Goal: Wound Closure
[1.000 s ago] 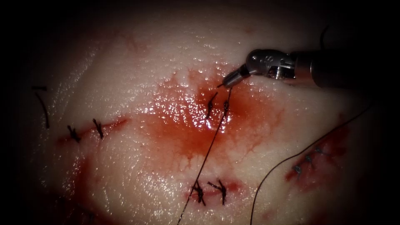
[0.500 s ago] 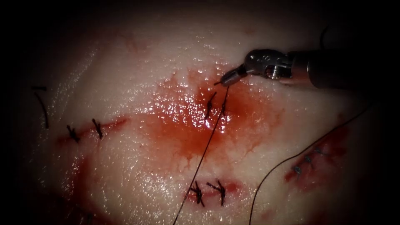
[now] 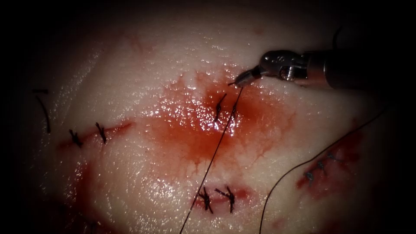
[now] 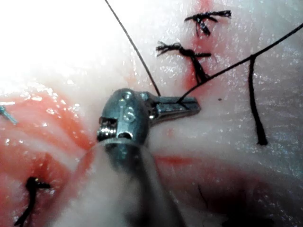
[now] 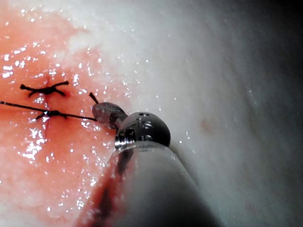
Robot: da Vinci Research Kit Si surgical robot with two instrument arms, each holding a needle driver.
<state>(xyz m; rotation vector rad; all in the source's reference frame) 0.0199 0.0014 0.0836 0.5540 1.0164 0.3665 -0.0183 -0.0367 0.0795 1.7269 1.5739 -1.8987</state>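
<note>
Both tools, right tool (image 3: 240,80) and left tool (image 4: 182,106), grip thread (image 3: 216,145); needle unseen.

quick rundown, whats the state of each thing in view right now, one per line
right tool: jaws shut on the thread, above the red fluid
left tool: jaws shut on thread
thread: taut, straight from the right tool's tip down across the tissue
tissue: wet, glossy
red fluid: spread over the middle of the tissue
stitches: tied, short cut ends sticking up
loose thread: slack, curved on the tissue
</note>
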